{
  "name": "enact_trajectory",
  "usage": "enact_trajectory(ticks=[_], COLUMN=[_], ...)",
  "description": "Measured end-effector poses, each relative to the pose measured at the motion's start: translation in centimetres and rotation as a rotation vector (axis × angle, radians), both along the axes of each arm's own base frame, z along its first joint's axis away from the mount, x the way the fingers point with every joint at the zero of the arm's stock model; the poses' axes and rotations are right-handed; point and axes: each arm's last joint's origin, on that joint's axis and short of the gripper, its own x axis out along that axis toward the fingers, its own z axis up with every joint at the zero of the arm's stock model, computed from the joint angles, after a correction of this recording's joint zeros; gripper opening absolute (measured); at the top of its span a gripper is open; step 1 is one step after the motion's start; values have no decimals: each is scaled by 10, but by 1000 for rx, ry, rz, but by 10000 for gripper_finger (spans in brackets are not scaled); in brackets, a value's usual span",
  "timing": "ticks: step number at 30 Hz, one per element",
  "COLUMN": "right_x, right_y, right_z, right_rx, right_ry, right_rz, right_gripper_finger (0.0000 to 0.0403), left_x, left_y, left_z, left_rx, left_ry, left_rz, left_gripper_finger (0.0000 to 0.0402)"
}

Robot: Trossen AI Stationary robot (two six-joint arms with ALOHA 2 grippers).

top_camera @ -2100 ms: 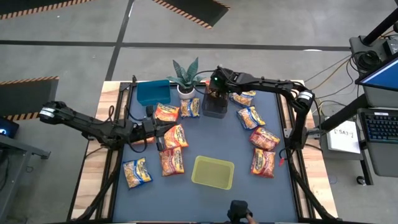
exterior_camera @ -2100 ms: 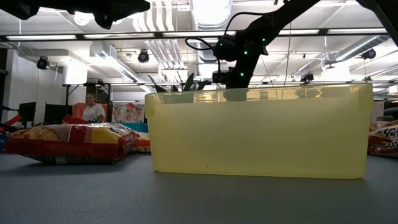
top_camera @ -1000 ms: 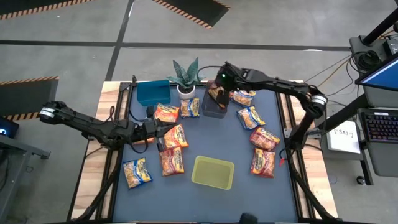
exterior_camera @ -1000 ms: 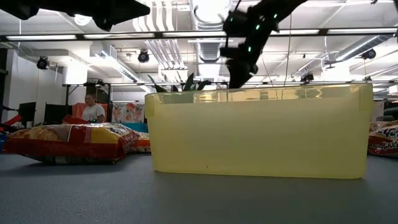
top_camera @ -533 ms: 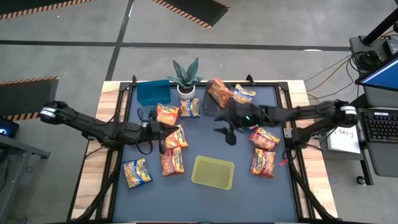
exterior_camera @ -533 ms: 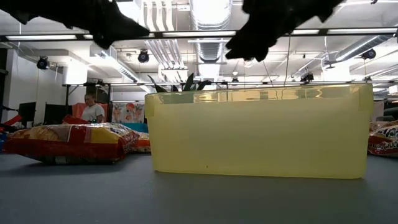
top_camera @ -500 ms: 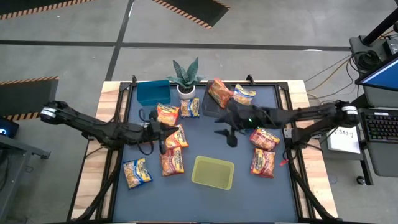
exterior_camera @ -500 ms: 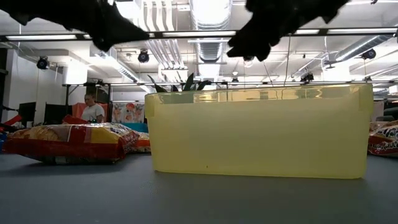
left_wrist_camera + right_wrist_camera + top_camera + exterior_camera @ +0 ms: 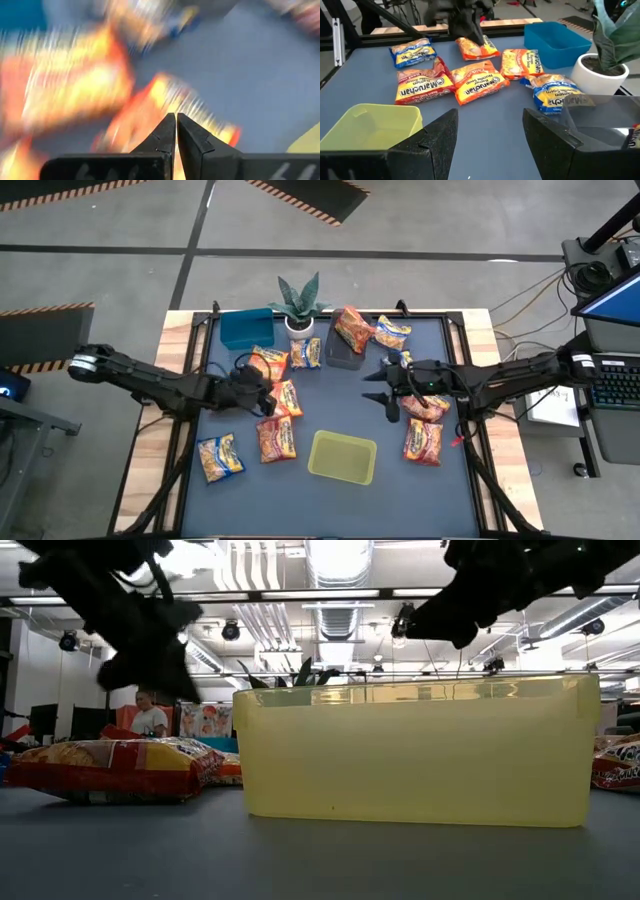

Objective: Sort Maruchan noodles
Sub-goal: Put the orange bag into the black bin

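Yellow-green bin [image 9: 342, 457] taken as landmark, sitting at the near middle of the blue mat [image 9: 330, 405]. Farthest left of the bin: a yellow-and-blue noodle packet [image 9: 218, 457] lying flat by the mat's left edge. Between it and the bin, an orange packet [image 9: 276, 438], flat, close to the bin's left wall. Up-left of the bin, the left gripper [image 9: 262, 401] hangs over another orange packet [image 9: 285, 397]; the left wrist view shows its two fingers pressed together with nothing between them, so it is closed and empty. Beyond that, farther from the bin, an orange packet [image 9: 267, 362] and a yellow-and-blue one [image 9: 305, 353] lie near the blue bin [image 9: 246, 328] and a potted plant [image 9: 298, 304]. Straight behind the yellow-green bin stands the dark clear bin [image 9: 345, 352], with a red-orange packet [image 9: 354, 328] lying tilted across its rim, not fully inside. Right of it, one more yellow-and-blue packet [image 9: 391, 331]. Up-right of the yellow-green bin the right gripper [image 9: 385, 392] hovers above the mat, fingers partly open and holding nothing. Right of the bin, two red packets [image 9: 427, 407] [image 9: 421, 441] lie by the mat's right edge. Judgement: sorting is at an early stage, most packets loose; both arms look between picks. Next move probably needs the left fingers opened before descending onto the orange packet beneath, then a carry to a bin.
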Motion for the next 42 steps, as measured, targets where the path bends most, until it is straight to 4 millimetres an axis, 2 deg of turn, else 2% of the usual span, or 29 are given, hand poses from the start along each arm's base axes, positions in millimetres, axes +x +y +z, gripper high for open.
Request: enact_trajectory(ticks=[4, 8, 14, 21, 25, 29, 33, 42], right_x=[-7, -11, -13, -13, -13, -13, -13, -13], right_y=[-1, -1, -2, -2, -2, -2, -2, -2], right_z=[0, 3, 10, 7, 7, 7, 7, 7], right_rx=[-36, -92, -118, -136, -137, -139, -139, -141], right_ry=[-13, -26, -52, -33, -33, -33, -34, -33], right_rz=[-15, -20, -21, -15, -15, -14, -14, -14], right_gripper_finger=[210, 210, 210, 210, 210, 210, 210, 210], left_x=[-8, -9, -1, 3, 5, 9, 13, 16], left_y=[-2, -5, -4, -4, -3, -2, 0, 3], left_z=[-2, -3, -11, -25, -29, -32, -37, -56], left_rx=[-209, -223, -264, -269, -221, -152, -113, -34], left_ry=[315, 489, 575, 641, 654, 648, 662, 743], left_rz=[63, 131, 159, 211, 229, 244, 247, 278], left_gripper_finger=[0, 1, 37, 136, 192, 232, 244, 227])
